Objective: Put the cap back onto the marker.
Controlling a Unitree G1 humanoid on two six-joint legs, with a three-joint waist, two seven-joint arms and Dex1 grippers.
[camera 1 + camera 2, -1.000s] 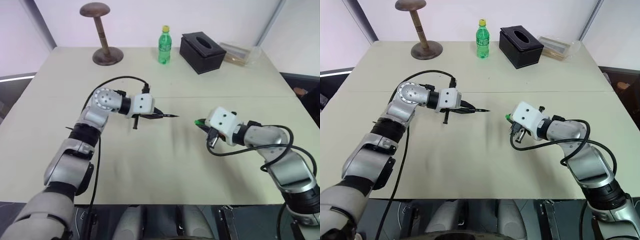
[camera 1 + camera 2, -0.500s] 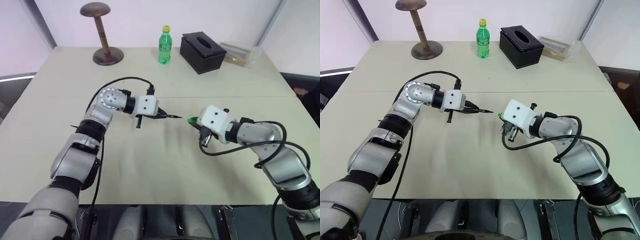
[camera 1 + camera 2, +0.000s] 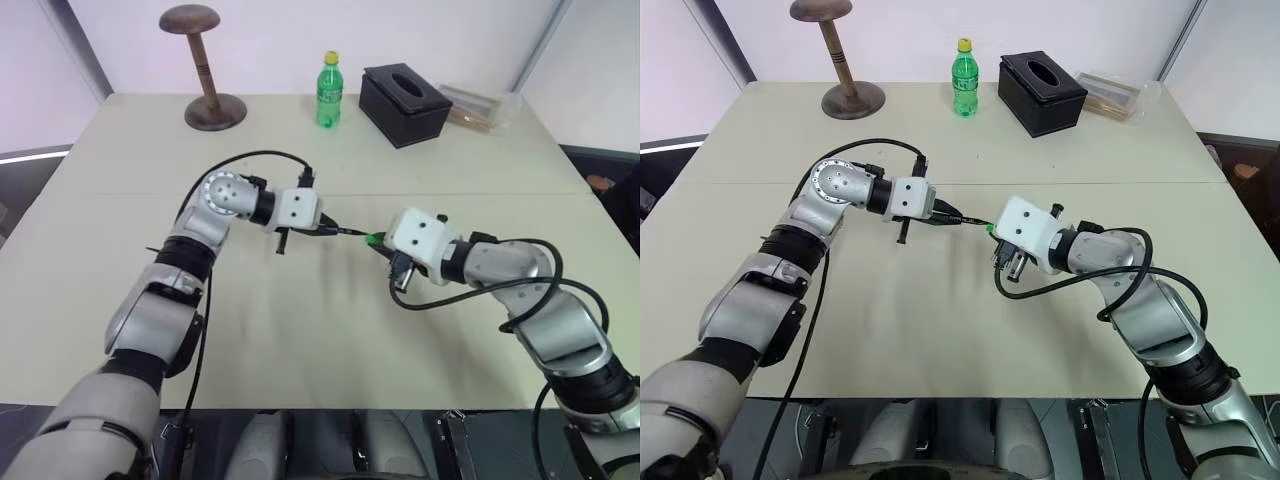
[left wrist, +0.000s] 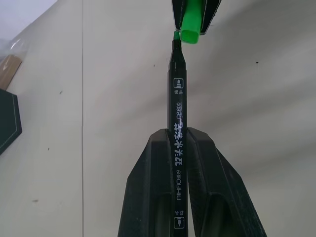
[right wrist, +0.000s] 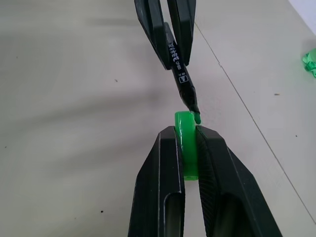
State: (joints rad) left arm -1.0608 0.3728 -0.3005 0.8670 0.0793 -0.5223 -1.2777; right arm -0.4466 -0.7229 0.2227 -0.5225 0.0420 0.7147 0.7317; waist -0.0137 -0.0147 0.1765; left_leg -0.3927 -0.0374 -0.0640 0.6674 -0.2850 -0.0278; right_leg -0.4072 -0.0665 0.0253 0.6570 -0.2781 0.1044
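Observation:
The marker (image 4: 177, 108) is a slim black stick with white print, and my left gripper (image 4: 177, 134) is shut on its barrel. It points toward my right gripper (image 5: 186, 132), which is shut on the small bright green cap (image 5: 186, 145). Both hover above the middle of the table (image 3: 300, 340). The cap's open end faces the marker. The marker's fine tip (image 5: 196, 117) touches the cap's rim at one side, slightly off centre. From the head, marker (image 3: 345, 232) and cap (image 3: 374, 239) meet end to end between the two grippers.
Along the table's far edge stand a wooden hat stand (image 3: 209, 75), a green bottle with a yellow screw cap (image 3: 329, 90), a black tissue box (image 3: 404, 103) and a clear packet (image 3: 480, 105). A black cable (image 3: 240, 160) loops over my left arm.
My right gripper has carried the cap leftward to the marker's tip. The gap between tip and cap has closed.

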